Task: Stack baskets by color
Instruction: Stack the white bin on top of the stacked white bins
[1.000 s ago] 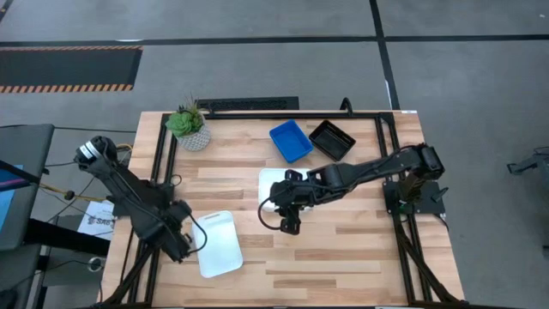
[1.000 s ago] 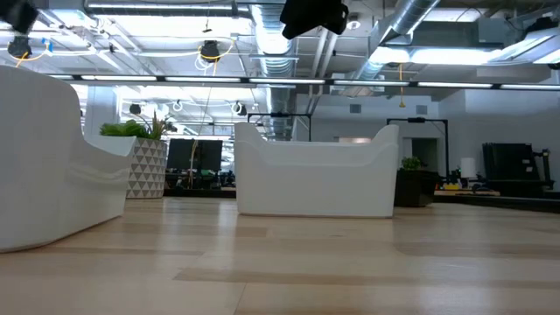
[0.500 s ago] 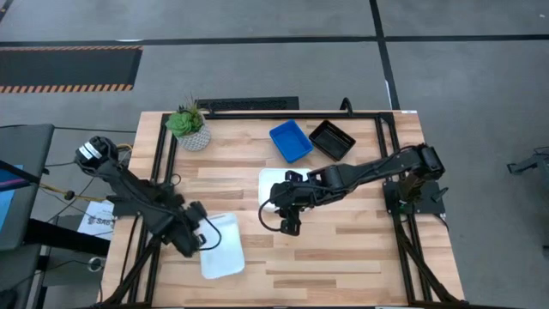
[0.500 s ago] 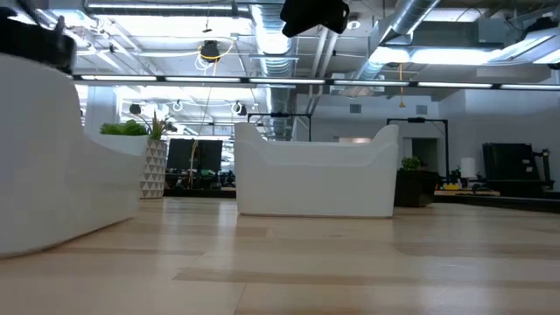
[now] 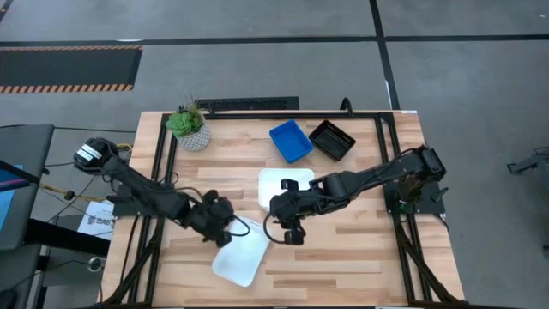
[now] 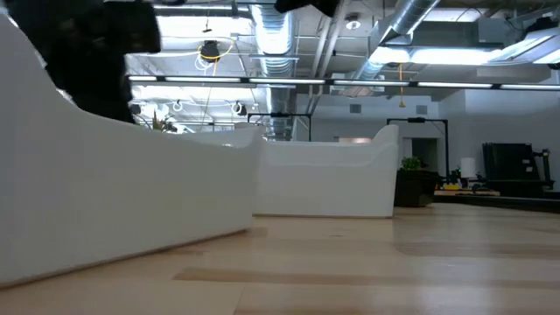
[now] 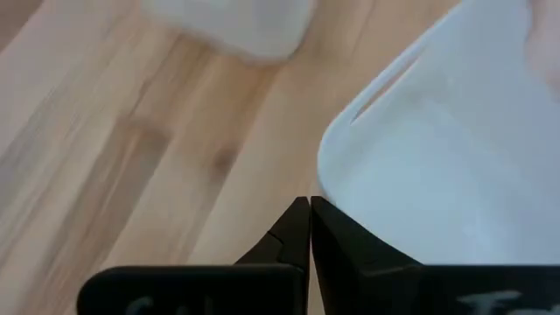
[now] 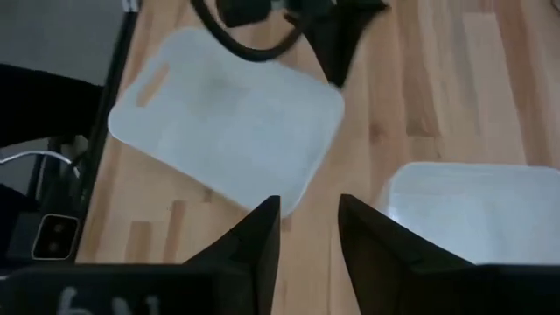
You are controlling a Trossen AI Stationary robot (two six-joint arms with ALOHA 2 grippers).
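Observation:
One white basket (image 5: 243, 259) lies flat and askew on the table near the front edge; it fills the left of the low view (image 6: 131, 201). My left gripper (image 5: 230, 232) is shut at its far left corner. A second white basket (image 5: 287, 183) sits mid-table, partly under my right arm. My right gripper (image 5: 292, 235) hangs open above bare wood between the two white baskets, nothing between its fingers (image 8: 306, 227). A blue basket (image 5: 290, 141) and a black basket (image 5: 332, 138) rest side by side at the far edge. My left gripper has its shut fingers (image 7: 309, 214) against the outside of the white basket's rim at a rounded corner (image 7: 322, 179), beside the handle slot of that short end. The fingers slant down from the table's left. The basket rests with its bottom on the table.
A green plant in a white pot (image 5: 190, 127) stands at the far left corner. Black frame rails (image 5: 159, 172) run along the table's left and right sides. Bare wood lies at the near right (image 5: 352, 257).
My left gripper has swung toward the table's right, tipping downward and staying shut. The white basket has slid along the table toward the right and the near edge and turned about, now lying askew. My right gripper has barely shifted.

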